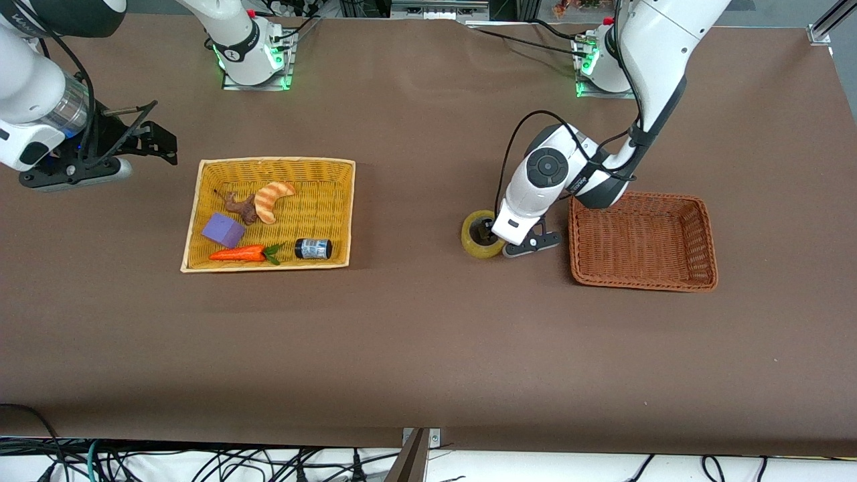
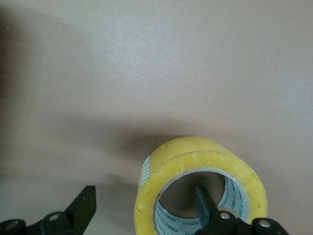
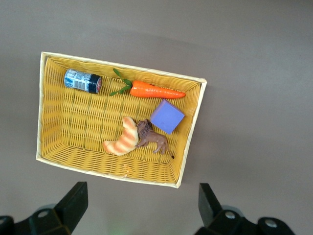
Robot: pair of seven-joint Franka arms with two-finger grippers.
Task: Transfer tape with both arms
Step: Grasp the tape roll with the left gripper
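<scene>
Left hand [image 1: 492, 242], centre-right of frame, fingers spread wide astride the tape's [image 1: 481, 234] wall, one finger [image 2: 206, 204] in its hollow; tape on the bench [image 1: 428, 348] just beside the brown basket [image 1: 643, 242]. Right hand [image 1: 161, 144], upper left of frame, waits wide open above the yellow basket [image 1: 268, 167].

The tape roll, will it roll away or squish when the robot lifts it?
The tape roll looks like a thick, stiff ring, so it probably won't squish. It lies flat, so a nudge shouldn't roll it. The left gripper has one finger inside the hole, which should help hold it.
</scene>
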